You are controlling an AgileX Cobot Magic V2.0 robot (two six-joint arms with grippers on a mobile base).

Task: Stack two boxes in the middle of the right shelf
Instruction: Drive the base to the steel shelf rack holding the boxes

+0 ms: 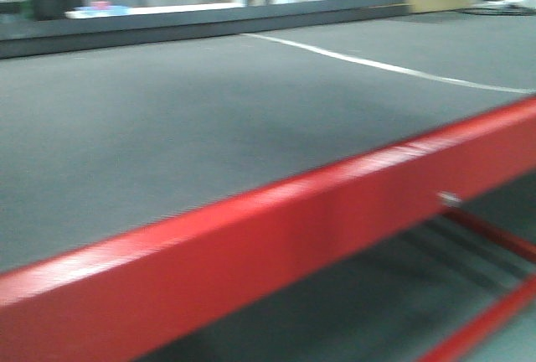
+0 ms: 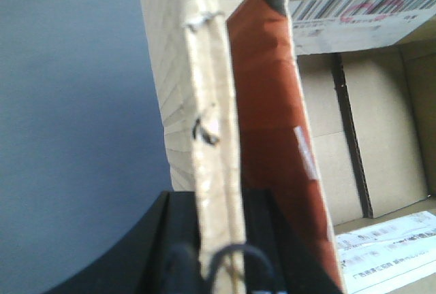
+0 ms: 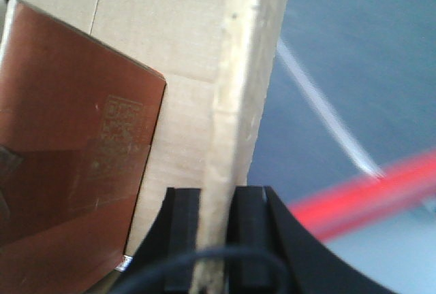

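From the front camera: a counter (image 1: 167, 127) with a grey top, a red rail (image 1: 251, 245) along its near edge and a white line (image 1: 377, 64) across the far part, all slightly blurred, with unclear clutter far behind.

In the left wrist view, clamped shut with the left pincer (image 2: 219, 202) on the edge of 1 wall of an open cardboard box (image 2: 381, 137), with black fingers (image 2: 180, 233) pressed against both faces of the board. Inside the box, leaning on that same wall, a brown-red packet (image 2: 266, 103). Beyond it, on the far wall, a barcode label (image 2: 361, 15); at lower right, a white printed label (image 2: 395, 250). Left of the wall, outside the box, a flat grey surface (image 2: 75, 103).

In the right wrist view, likewise closed with the right pincer (image 3: 216, 195) on a wall edge of the box, with the board squeezed between 2 black fingers and a thin black cable (image 3: 204, 260) looped in front of them. Left of that wall, the inside of the box with the brown-red packet, printed with a square code. Right of it, outside, the grey counter top with the white line and the red rail, both smeared.

Held, then, between the 2 pincers by 2 walls, at the counter and near its red rail. Cannot tell whether resting on the counter or lifted clear of it.
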